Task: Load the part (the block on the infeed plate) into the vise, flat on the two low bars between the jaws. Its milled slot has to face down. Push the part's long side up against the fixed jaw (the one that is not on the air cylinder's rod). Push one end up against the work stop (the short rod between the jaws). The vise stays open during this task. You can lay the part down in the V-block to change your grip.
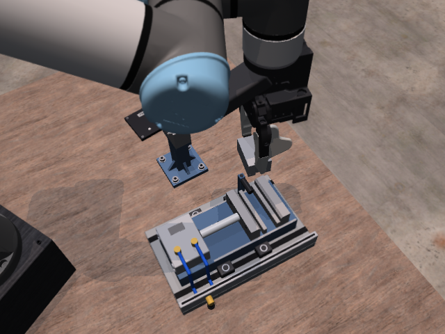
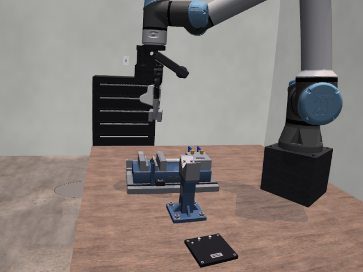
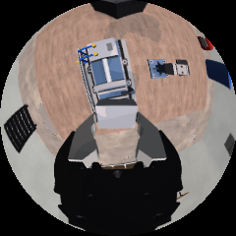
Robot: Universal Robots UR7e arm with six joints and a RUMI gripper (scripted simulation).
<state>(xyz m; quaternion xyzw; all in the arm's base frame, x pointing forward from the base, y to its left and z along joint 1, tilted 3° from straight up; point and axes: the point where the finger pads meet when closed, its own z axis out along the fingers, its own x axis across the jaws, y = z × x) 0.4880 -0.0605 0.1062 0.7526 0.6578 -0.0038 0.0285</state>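
The part [image 1: 245, 149] [image 2: 160, 115] [image 3: 116, 116], a light grey block, hangs in the air, held by my gripper [image 1: 255, 149] [image 2: 155, 114] [image 3: 116, 112], which is shut on it. It is high above the table, near the vise's work stop side. I cannot make out its milled slot. The vise stands open: fixed jaw [image 1: 272, 198] [image 2: 142, 161], moving jaw [image 1: 243, 213] [image 2: 161, 161] on the cylinder rod [image 1: 220, 225], and two low bars [image 1: 252, 210] [image 1: 265, 205] between them. The work stop [image 1: 246, 184] is a short dark rod at the jaws' rear end.
The V-block [image 2: 189, 171] [image 3: 182, 68] stands on its blue post [image 2: 187, 193] beside the vise; the arm hides its top in the top view. The infeed plate [image 1: 138, 124] [image 2: 209, 248] lies beyond the post and bears no part. Blue hoses [image 1: 184, 264] rise at the cylinder.
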